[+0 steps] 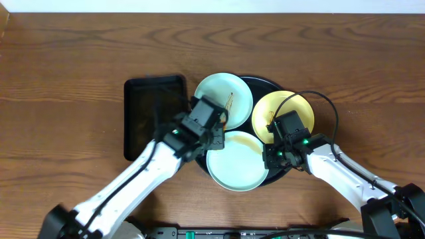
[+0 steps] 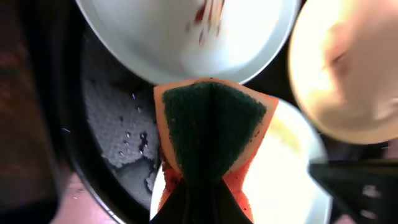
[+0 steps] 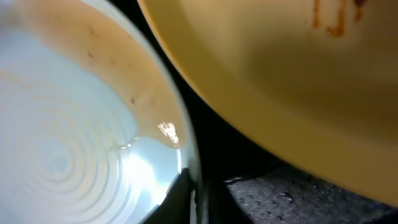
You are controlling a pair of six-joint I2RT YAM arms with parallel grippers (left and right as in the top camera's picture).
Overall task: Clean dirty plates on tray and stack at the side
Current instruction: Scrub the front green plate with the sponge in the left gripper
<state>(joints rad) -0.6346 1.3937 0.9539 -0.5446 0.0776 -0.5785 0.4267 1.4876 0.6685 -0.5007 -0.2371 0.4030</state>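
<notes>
The round black tray (image 1: 265,84) holds three plates. A mint-green plate (image 1: 219,93) with brown streaks lies at the back left; it also shows in the left wrist view (image 2: 186,37). A yellow plate (image 1: 299,106) with brown streaks (image 3: 329,18) lies at the right. A second mint-green plate (image 1: 237,166) lies at the front. My left gripper (image 1: 212,135) is shut on an orange sponge with a green pad (image 2: 211,127), over the front plate's far edge. My right gripper (image 1: 271,156) is shut on the front plate's right rim (image 3: 186,155).
A smaller rectangular black tray (image 1: 154,109) lies just left of the round tray, partly under my left arm. Brown wood-grain tabletop (image 1: 60,99) lies all around. Water droplets sit on the round tray's floor (image 3: 311,193).
</notes>
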